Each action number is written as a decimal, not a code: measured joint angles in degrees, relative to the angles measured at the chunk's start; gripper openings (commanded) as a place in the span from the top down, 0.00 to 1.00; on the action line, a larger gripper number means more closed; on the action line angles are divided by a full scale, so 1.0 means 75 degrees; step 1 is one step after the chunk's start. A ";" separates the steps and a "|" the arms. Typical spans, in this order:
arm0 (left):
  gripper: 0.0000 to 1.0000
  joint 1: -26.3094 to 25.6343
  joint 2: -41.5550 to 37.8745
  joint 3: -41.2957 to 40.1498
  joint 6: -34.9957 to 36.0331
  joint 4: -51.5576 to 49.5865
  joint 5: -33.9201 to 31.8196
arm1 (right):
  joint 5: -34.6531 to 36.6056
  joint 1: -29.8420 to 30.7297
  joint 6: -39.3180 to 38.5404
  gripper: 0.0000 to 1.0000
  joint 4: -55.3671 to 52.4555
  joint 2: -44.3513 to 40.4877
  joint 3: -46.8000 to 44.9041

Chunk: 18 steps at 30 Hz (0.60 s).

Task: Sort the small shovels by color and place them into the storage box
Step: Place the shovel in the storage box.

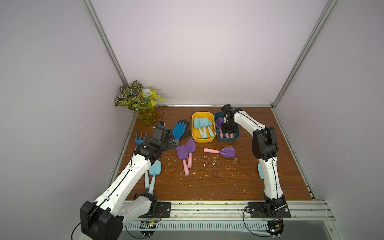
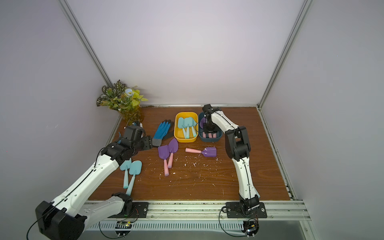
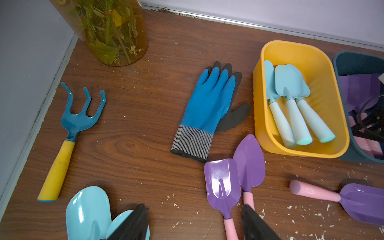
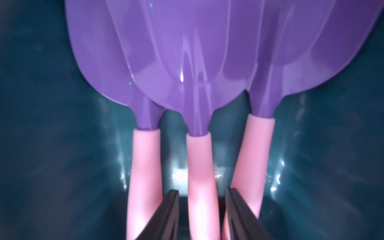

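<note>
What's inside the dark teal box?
Three purple shovels with pink handles, side by side; the open right gripper straddles the middle handle. Anything beneath the blades is covered.

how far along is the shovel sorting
Done: three aqua shovels in the yellow box, three purple shovels in the teal box. In hand: nothing; right hand open around the middle pink handle there, left hand open. Left: three loose purple shovels, three loose aqua shovels on the table.
</note>
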 measured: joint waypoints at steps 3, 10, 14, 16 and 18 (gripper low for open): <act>0.27 0.0000 -0.0073 0.0000 0.0000 -0.0006 0.0017 | 0.0125 0.0015 0.0006 0.56 -0.0047 -0.0192 0.0003; 0.27 0.0003 -0.0108 0.0000 -0.0012 -0.0248 -0.0163 | 0.0527 0.0178 0.0012 0.56 0.0009 -0.1419 -0.0029; 0.26 0.0079 0.0035 -0.0009 -0.0108 -0.0688 -0.0507 | 0.0702 0.0393 0.0052 0.56 0.0402 -0.2532 -0.0676; 0.26 0.0181 0.0087 -0.0122 -0.0195 -0.0816 -0.0603 | 0.0775 0.0484 0.0105 0.55 0.0609 -0.3066 -0.1160; 0.25 0.0262 0.0096 -0.0262 -0.0291 -0.0965 -0.0629 | 0.0784 0.0560 0.0146 0.55 0.0860 -0.3579 -0.1760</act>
